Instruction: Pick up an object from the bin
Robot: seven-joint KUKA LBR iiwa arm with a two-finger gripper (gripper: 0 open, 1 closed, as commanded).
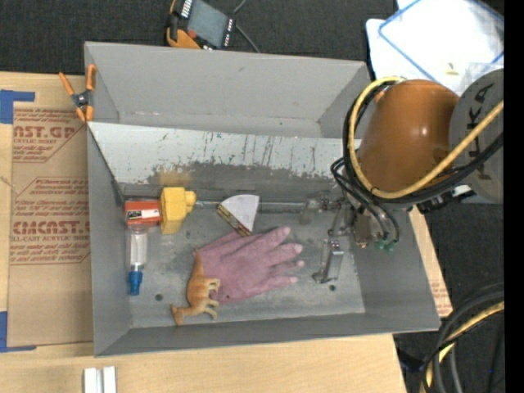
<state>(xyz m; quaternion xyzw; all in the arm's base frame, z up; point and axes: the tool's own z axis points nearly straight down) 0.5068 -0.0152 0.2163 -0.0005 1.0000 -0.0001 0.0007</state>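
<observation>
Where the arm's rounded orange cover leans in over the right wall of the grey metal bin, ringed by looping yellow and black cables, the gripper hangs low over the right part of the bin floor; it is above bare, scuffed metal, just to the right of the fingertips of a pink rubber glove; whether the gripper is open or closed I cannot tell, since its metal parts blur together against the grey floor.

The glove is the nearest thing to the gripper; it lies flat near the middle of the floor, its cuff toward the lower left and its finger ends toward the right, close beside the gripper; I cannot tell whether the two touch.

At the glove's cuff lies a small tan toy animal, four-legged, touching or overlapping the cuff's edge, near the front wall; above the glove, apart from it, lies a wedge-shaped piece, pale on its face with a tan edge, close to the foot of the back wall.

Well apart from the gripper, on the left side of the floor, sits a chunky yellow plastic piece; touching its left is a small orange-red and white block; below that a clear tube with a blue end runs toward the front wall along the left wall; whether block and tube are one thing is unclear.
</observation>
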